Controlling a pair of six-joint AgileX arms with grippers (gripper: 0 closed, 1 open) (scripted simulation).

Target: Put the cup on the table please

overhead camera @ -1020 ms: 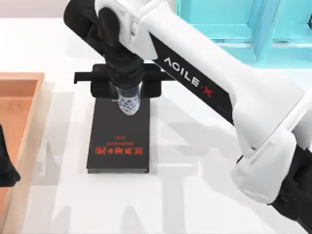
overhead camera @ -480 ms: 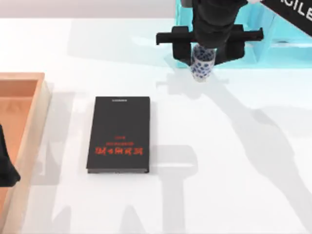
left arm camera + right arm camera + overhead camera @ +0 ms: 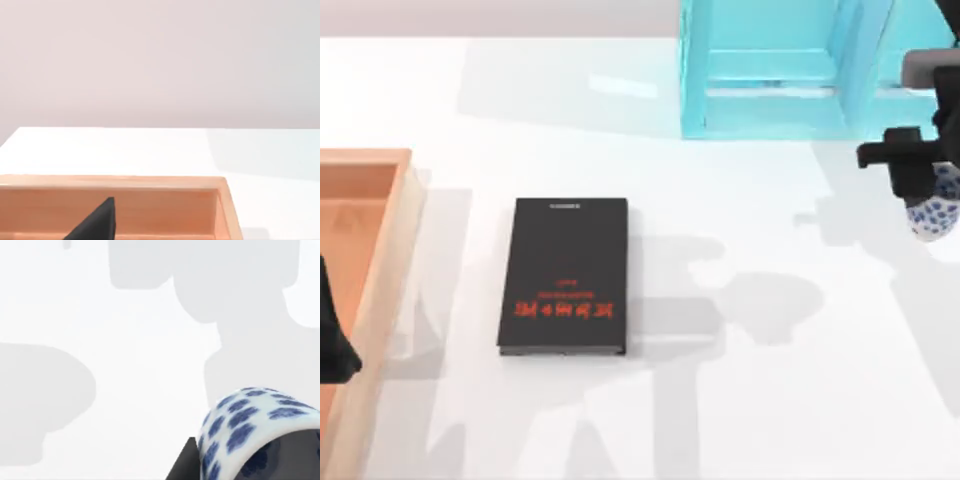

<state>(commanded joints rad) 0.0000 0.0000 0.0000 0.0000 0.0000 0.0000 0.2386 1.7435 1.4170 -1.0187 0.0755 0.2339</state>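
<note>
at the table's right edge, the right gripper (image 3: 926, 190) has its jaws clamped on the cup (image 3: 932, 212), held above the table (image 3: 740, 400) and not yet set down. judged light, rigid, glazed and slippery, breakable if dropped; best held across the side wall. the black book (image 3: 565, 275) lies well apart. the left gripper (image 3: 332, 340) sits parked over the orange tray (image 3: 375, 250), jaw state not discernible.

place: likely rendered lab bench | cues: glossy white table (image 3: 740, 400), blank wall, teal rack (image 3: 770, 70)
</note>
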